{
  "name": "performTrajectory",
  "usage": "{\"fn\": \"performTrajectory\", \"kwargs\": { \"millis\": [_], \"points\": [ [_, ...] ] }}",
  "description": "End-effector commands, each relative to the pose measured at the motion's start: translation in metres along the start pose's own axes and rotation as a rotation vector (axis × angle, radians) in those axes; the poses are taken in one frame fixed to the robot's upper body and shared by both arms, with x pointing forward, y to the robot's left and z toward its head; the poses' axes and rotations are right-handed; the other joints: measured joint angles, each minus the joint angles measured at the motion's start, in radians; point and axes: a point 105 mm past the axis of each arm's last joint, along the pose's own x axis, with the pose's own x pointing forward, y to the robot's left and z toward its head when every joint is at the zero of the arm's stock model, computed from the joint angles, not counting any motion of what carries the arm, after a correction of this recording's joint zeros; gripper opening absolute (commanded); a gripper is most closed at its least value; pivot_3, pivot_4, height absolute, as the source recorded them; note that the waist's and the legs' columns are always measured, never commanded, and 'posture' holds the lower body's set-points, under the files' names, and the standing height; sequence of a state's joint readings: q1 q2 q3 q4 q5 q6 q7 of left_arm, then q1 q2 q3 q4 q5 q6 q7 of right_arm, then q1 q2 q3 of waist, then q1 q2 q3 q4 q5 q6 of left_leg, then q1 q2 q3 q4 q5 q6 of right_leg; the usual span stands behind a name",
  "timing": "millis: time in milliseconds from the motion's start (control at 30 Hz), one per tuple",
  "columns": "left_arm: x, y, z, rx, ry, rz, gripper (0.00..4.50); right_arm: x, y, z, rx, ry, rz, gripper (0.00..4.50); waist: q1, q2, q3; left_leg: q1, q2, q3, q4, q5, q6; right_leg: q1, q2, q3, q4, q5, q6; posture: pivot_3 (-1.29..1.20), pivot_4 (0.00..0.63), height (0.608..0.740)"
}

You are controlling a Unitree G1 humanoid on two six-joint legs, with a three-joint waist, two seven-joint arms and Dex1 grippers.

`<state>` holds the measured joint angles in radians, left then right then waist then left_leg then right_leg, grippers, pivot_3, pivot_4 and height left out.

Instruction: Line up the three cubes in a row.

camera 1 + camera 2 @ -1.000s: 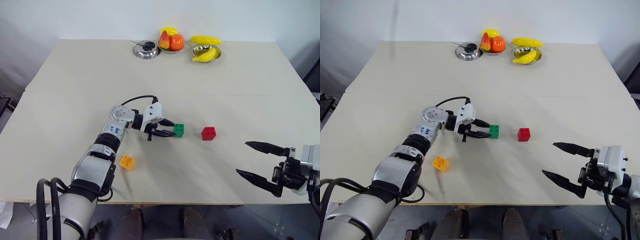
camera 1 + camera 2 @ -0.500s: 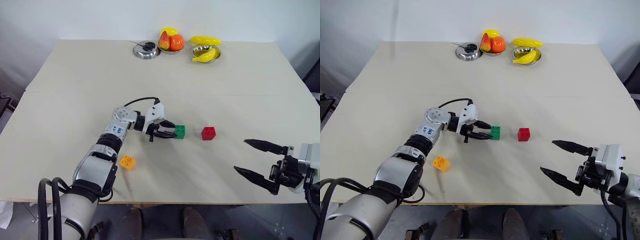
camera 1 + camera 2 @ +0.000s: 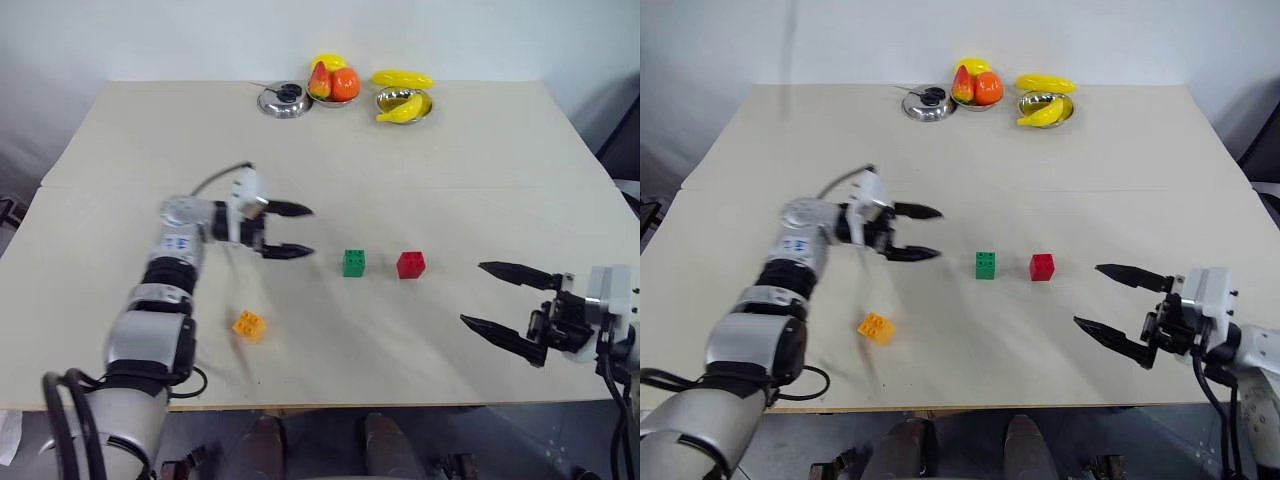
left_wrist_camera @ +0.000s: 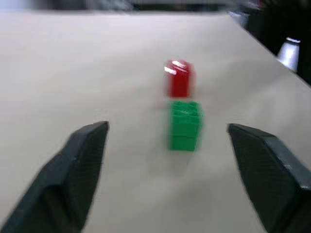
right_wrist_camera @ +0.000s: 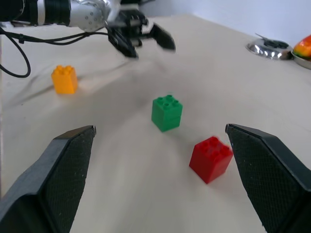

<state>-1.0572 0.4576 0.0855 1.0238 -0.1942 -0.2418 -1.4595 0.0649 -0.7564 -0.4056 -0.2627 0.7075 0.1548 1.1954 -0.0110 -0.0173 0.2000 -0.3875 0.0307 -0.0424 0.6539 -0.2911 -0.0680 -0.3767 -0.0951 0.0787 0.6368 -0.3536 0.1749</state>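
The green cube [image 3: 354,263] and red cube [image 3: 411,264] sit side by side mid-bench, between the spread, empty left end effector [image 3: 300,231] and right end effector [image 3: 495,297]; the orange-yellow cube [image 3: 249,325] lies apart, nearer the robot.

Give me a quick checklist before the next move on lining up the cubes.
1. Left gripper empty, jaws open: ok.
2. Right gripper empty, jaws open: ok.
3. Green cube free, beside red cube, a gap between them: ok.
4. Orange cube in the row: not ok, it sits apart, nearer the table's front edge.
5. Orange cube upright, studs up: ok.
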Motion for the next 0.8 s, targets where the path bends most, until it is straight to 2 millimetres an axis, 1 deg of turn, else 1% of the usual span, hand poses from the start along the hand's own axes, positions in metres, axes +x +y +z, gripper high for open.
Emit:
{"fn": "performTrajectory", "kwargs": {
  "millis": [33, 100, 167, 200, 267, 333, 433, 533, 600, 633, 700, 733, 800],
  "points": [
    [-0.044, 0.003, 0.0, 0.054, 0.022, 0.129, 4.48, 0.005, -0.002, 0.003, -0.021, -0.011, 0.048, 4.5, -0.001, 0.001, 0.0, 0.0, 0.0, 0.0, 0.0, 0.0, 0.0, 0.0, 0.0, 0.0, 0.0, 0.0, 0.0, 0.0, 0.15, 0.74],
    [-0.073, -0.003, -0.011, 0.043, 0.07, 0.207, 4.48, 0.009, -0.002, 0.003, -0.013, -0.016, 0.082, 4.5, -0.004, 0.001, -0.001, 0.0, 0.0, 0.0, -0.001, 0.0, 0.0, 0.001, -0.001, 0.0, 0.002, 0.0, 0.0, 0.0, 0.15, 0.74],
    [-0.094, -0.009, -0.014, 0.035, 0.08, 0.271, 4.48, 0.012, -0.001, 0.005, -0.017, -0.029, 0.109, 4.5, -0.007, 0.001, -0.001, 0.0, 0.0, 0.0, -0.001, 0.0, 0.0, 0.0, -0.001, 0.0, 0.003, 0.0, 0.0, 0.0, 0.15, 0.74],
    [-0.108, -0.015, -0.016, 0.027, 0.085, 0.311, 4.48, 0.015, 0.0, 0.006, -0.021, -0.034, 0.126, 4.5, -0.009, 0.001, 0.0, 0.0, 0.0, 0.0, -0.001, 0.0, 0.0, 0.0, -0.001, 0.0, 0.003, 0.0, 0.0, 0.0, 0.15, 0.74],
    [-0.131, -0.03, -0.019, 0.012, 0.105, 0.381, 4.48, 0.02, 0.003, 0.008, -0.021, -0.044, 0.164, 4.5, -0.013, 0.0, 0.0, -0.001, 0.0, -0.001, -0.001, 0.0, 0.0, 0.0, -0.001, 0.0, 0.004, 0.0, 0.0, 0.0, 0.15, 0.74],
    [-0.149, -0.044, -0.021, -0.012, 0.123, 0.445, 4.48, 0.024, 0.005, 0.009, -0.026, -0.054, 0.201, 4.5, -0.015, 0.0, 0.0, -0.001, 0.0, -0.002, -0.001, 0.0, 0.0, 0.0, -0.001, -0.001, 0.005, 0.0, 0.0, 0.0, 0.15, 0.74],
    [-0.179, -0.073, -0.03, -0.06, 0.174, 0.571, 4.48, 0.033, 0.015, 0.012, -0.04, -0.068, 0.28, 4.5, -0.017, 0.001, 0.0, 0.0, 0.001, -0.002, -0.001, -0.001, 0.002, 0.0, -0.002, -0.002, 0.005, 0.0, -0.001, 0.0, 0.15, 0.74],
    [-0.194, -0.095, -0.036, -0.099, 0.223, 0.641, 4.48, 0.036, 0.02, 0.012, -0.042, -0.066, 0.326, 4.5, -0.015, 0.001, 0.0, 0.0, 0.001, -0.002, -0.002, -0.002, 0.004, 0.0, -0.002, -0.002, 0.005, -0.001, -0.001, 0.0, 0.15, 0.74],
    [-0.209, -0.121, -0.045, -0.157, 0.266, 0.69, 4.48, 0.039, 0.025, 0.01, -0.055, -0.057, 0.374, 4.5, -0.016, 0.0, -0.001, 0.0, 0.001, -0.003, -0.002, -0.002, 0.004, 0.0, -0.002, -0.003, 0.002, -0.001, -0.002, 0.0, 0.15, 0.74],
    [-0.213, -0.134, -0.046, -0.175, 0.286, 0.7, 4.48, 0.039, 0.028, 0.01, -0.041, -0.055, 0.392, 4.5, -0.016, 0.0, -0.001, 0.001, 0.001, -0.003, -0.002, -0.002, 0.004, 0.001, -0.002, -0.003, 0.001, -0.001, -0.002, 0.0, 0.15, 0.74],
    [-0.214, -0.153, -0.046, -0.194, 0.304, 0.705, 4.48, 0.038, 0.029, 0.009, -0.032, -0.055, 0.409, 4.5, -0.016, 0.0, -0.001, 0.001, 0.001, -0.002, -0.003, -0.002, 0.004, 0.001, -0.002, -0.003, 0.0, -0.001, -0.002, 0.0, 0.15, 0.74],
    [-0.208, -0.166, -0.046, -0.22, 0.302, 0.689, 4.48, 0.037, 0.029, 0.008, -0.049, -0.048, 0.423, 4.5, -0.015, 0.0, -0.001, 0.001, 0.001, -0.002, -0.003, -0.003, 0.004, 0.001, -0.003, -0.003, 0.0, -0.001, -0.002, 0.0, 0.15, 0.74],
    [-0.197, -0.183, -0.044, -0.247, 0.303, 0.644, 4.48, 0.034, 0.032, 0.006, -0.066, -0.035, 0.455, 4.5, -0.014, 0.0, -0.001, 0.001, 0.001, -0.002, -0.004, -0.003, 0.004, 0.002, -0.003, -0.003, -0.001, -0.001, -0.002, 0.0, 0.15, 0.74]
  ]
}}
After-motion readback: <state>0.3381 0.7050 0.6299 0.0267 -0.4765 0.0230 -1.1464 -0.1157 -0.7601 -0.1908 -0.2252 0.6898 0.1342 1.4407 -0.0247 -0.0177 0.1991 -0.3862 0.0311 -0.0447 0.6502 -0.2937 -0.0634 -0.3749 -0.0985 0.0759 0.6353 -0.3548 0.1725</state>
